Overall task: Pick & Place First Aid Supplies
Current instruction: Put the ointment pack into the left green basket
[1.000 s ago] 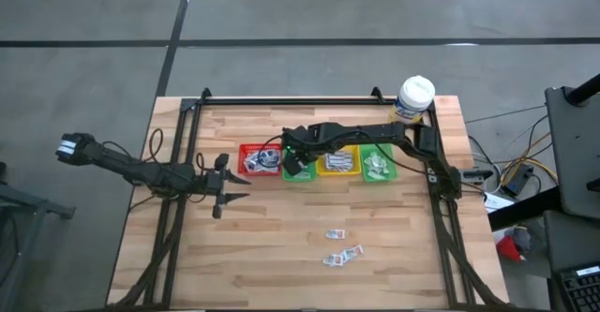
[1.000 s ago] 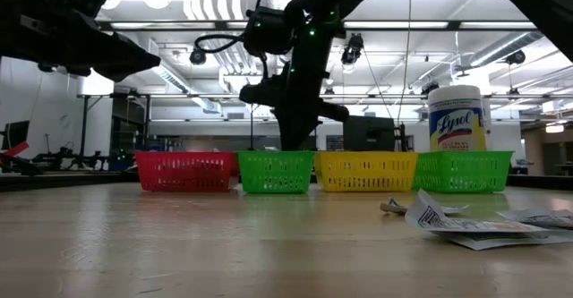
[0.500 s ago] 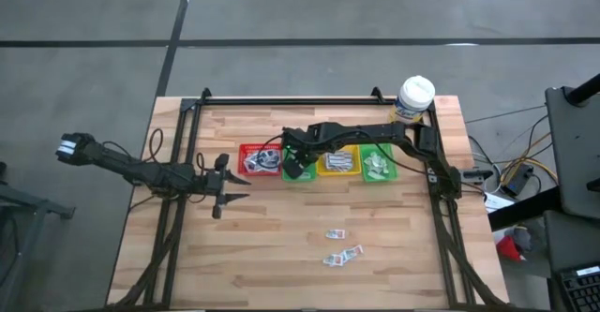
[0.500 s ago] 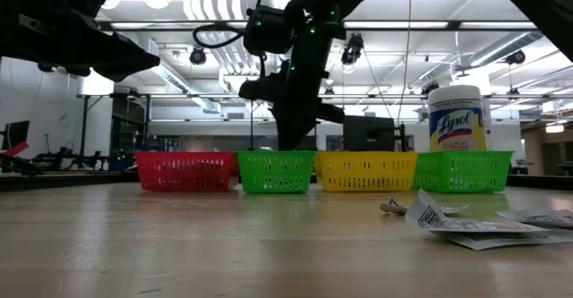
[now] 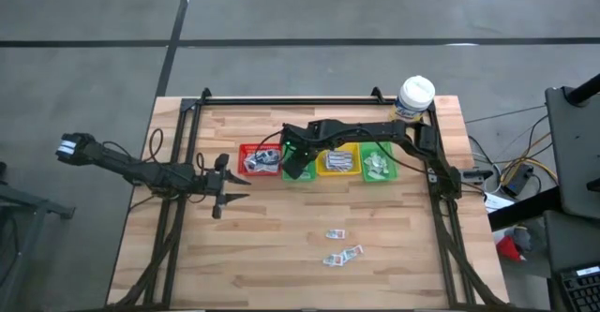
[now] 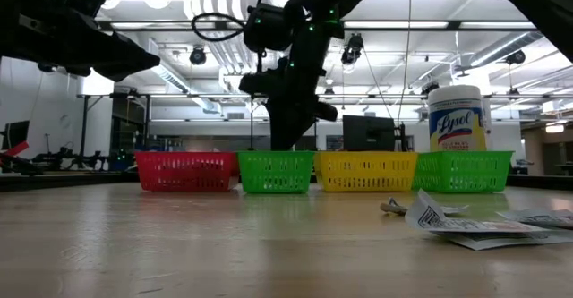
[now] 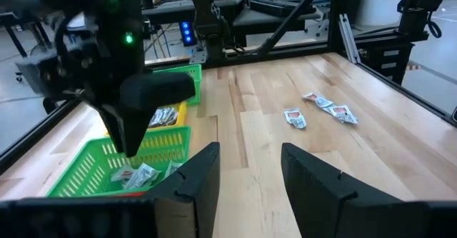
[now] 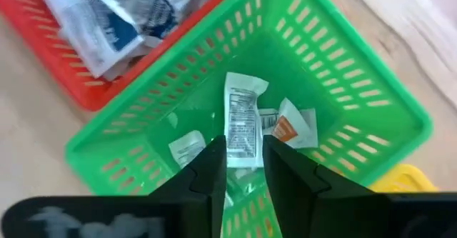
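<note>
My right gripper [image 5: 298, 168] hangs over the left green bin [image 5: 290, 172], pointing steeply down, its fingers apart [image 8: 245, 163]. A white strip packet [image 8: 243, 120] shows in the gap just past the fingertips, above a few other packets [image 8: 285, 124] on the bin's floor. The red bin [image 5: 261, 159] beside it holds several packets [image 8: 107, 16]. More first aid supplies lie loose on the wood near the front [image 5: 336, 234] [image 5: 342, 254]. My left gripper [image 5: 236, 186] waits open at the table's left, holding nothing [image 7: 250, 166]. My right gripper's fingers [image 8: 211, 168] stand on either side of the strip packet's near end [image 8: 241, 152], coming from above. I cannot tell whether they touch it.
Four small bins stand in a row: red, green, yellow [image 5: 337, 162], green [image 5: 378, 165]. A white-capped bottle [image 5: 415, 96] stands at the far right corner. Bare wood lies between the bins and the near edge, apart from the loose packets [image 6: 448, 222].
My right gripper has rolled a little about its own axis while staying over the left green bin.
</note>
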Tool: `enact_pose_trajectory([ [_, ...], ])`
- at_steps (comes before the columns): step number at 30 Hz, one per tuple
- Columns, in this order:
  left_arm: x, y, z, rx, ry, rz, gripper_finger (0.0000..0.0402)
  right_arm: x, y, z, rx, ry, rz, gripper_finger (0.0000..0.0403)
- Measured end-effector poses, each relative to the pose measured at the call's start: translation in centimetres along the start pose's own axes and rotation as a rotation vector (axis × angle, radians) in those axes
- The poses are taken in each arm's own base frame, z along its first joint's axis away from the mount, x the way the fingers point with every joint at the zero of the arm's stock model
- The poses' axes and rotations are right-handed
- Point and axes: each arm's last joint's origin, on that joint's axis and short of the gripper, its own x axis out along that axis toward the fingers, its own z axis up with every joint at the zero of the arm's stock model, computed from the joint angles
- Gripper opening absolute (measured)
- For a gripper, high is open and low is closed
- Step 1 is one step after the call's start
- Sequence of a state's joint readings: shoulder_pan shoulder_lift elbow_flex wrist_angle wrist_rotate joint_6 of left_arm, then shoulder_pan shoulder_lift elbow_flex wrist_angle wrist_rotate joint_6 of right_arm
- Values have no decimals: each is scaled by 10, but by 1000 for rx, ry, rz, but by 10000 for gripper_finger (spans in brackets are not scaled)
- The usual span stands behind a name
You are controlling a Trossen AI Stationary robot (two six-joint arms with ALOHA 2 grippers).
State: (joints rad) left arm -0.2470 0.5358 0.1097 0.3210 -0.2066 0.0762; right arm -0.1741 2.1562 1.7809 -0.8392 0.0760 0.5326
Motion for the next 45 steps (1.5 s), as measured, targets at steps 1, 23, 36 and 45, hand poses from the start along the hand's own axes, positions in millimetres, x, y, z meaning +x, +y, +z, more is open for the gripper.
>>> enact_pose_trajectory([
  [1, 0, 0, 0, 0, 0, 0, 151, -4, 0, 1, -15, 5, 2, 93],
  [23, 0, 0, -3, 14, 26, -2, 151, -71, 87, -84, -617, 336, 13, 74],
  [36, 0, 0, -2, 9, 25, -2, 151, -81, 127, -148, -919, 405, 31, 76],
  [45, 0, 0, -2, 8, 24, -2, 151, -62, 120, -174, -948, 504, -32, 67],
])
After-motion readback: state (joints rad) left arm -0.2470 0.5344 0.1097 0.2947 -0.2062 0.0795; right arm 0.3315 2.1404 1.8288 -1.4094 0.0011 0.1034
